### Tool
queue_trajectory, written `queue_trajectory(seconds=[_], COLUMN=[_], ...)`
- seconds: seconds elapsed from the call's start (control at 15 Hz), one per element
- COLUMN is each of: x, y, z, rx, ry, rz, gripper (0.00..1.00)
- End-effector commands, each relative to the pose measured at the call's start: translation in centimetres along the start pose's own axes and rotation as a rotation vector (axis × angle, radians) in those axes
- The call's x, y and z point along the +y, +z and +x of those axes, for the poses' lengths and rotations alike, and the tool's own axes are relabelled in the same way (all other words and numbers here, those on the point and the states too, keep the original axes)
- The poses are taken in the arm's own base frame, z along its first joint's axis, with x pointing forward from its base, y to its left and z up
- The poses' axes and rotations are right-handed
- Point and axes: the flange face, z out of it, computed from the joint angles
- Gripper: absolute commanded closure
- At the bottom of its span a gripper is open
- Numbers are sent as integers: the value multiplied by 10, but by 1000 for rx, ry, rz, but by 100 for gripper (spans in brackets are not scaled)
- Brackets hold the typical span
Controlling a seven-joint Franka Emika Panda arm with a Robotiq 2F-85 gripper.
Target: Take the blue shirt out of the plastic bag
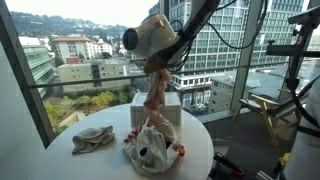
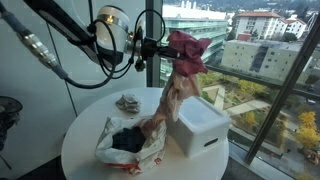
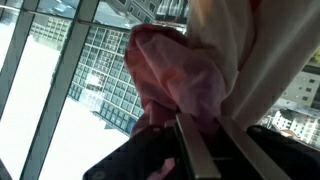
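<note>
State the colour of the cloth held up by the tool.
The bunched fabric cloth is pink to dusty red, shown best in the wrist view.

bag (image 2: 108, 148) 1 | box (image 2: 200, 128) 1 | table (image 2: 84, 142) 1 | cloths (image 2: 185, 50) (image 2: 127, 102) 2

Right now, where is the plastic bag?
In an exterior view the plastic bag lies at the front of the round table, beside the white box and below the pink cloth the gripper holds.
</note>
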Motion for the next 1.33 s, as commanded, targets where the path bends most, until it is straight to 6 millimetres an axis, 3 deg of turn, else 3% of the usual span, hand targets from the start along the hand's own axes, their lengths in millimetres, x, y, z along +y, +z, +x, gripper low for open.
queue_trajectory(seconds=[0.0, 0.27, 0.6, 0.8, 1.2, 1.27], x=[-9, -24, -52, -67, -92, -94], y=[26, 42, 57, 82, 138, 144], z=[5, -10, -28, -42, -98, -106], rx=[47, -55, -169, -204, -304, -316], ry=[35, 55, 115, 103, 73, 67], rz=[-82, -34, 151, 185, 176, 172], gripper=[86, 85, 86, 86, 85, 70])
